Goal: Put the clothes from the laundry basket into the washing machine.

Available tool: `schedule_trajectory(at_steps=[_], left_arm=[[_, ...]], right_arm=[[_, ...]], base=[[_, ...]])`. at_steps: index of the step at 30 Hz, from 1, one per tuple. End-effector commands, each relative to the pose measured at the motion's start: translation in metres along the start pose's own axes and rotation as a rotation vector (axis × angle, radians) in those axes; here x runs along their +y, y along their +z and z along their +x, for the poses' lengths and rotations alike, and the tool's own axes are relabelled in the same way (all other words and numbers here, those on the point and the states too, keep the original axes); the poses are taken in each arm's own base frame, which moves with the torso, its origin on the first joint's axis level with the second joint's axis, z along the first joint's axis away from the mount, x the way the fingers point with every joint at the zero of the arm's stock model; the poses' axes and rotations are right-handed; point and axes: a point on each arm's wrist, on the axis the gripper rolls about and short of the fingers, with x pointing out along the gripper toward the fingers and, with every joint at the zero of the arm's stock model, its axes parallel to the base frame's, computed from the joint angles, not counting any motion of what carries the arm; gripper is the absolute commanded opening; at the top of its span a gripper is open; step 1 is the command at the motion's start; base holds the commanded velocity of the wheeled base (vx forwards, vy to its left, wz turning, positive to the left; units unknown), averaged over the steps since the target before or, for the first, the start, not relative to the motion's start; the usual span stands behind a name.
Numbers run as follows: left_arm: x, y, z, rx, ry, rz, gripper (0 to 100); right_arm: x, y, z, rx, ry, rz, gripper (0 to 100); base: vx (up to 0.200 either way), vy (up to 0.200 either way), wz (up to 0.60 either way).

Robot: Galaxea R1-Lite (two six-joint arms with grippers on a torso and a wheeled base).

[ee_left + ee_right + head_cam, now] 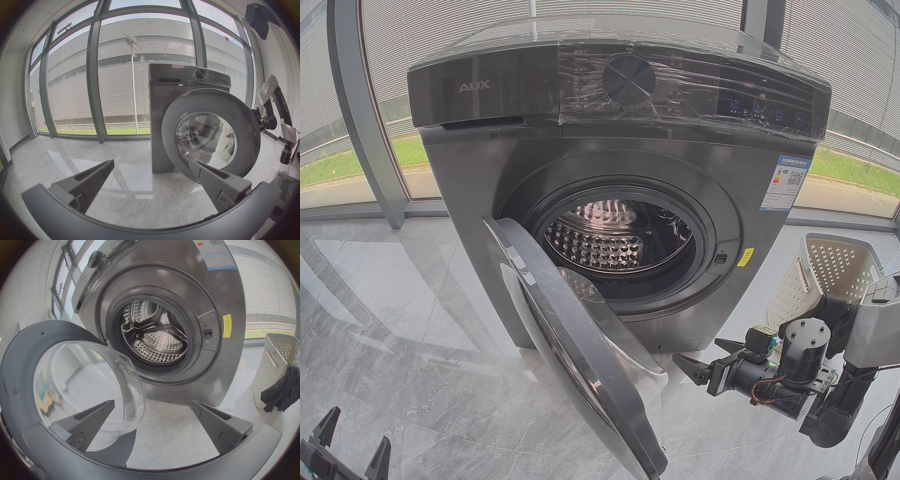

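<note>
My right claw hangs apart and empty beside the grey front-loading washing machine, whose round door is swung open for loading. Black clothes drape over the white perforated laundry basket at right. Left claw is apart, near left.

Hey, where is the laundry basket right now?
In the head view the laundry basket sits on the floor at the robot's right, beside the washing machine, with dark clothes draped over its rim.
</note>
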Motion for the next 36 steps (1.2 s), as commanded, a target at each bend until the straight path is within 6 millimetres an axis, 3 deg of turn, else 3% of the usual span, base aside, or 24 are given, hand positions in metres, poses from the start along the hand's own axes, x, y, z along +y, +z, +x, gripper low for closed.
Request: schedule_trajectory(at_steps=[1, 6, 13, 22, 36], left_arm=[[0.0, -0.005, 0.0, 0.001, 0.0, 0.0, 100], [0.0, -0.005, 0.0, 0.001, 0.0, 0.0, 100], [0.0, -0.005, 0.0, -0.001, 0.0, 0.0, 100], [0.0, -0.005, 0.0, 0.001, 0.0, 0.0, 100], [0.0, -0.005, 0.0, -0.001, 0.0, 0.0, 100]], right_arm=[[-0.008, -0.009, 0.017, 0.026, -0.027, 0.006, 100], [-0.005, -0.019, 0.019, 0.064, -0.019, -0.004, 100], [0.022, -0.033, 0.012, 0.124, 0.083, -0.035, 100], [0.025, -0.031, 0.014, 0.115, 0.102, -0.032, 100], [0.039, -0.022, 0.041, 0.081, 0.193, -0.052, 100]], base=[[0.0, 0.0, 0.0], [0.0, 0.0, 0.0], [0.0, 0.0, 0.0], [0.0, 0.0, 0.0], [-0.043, 0.0, 0.0]])
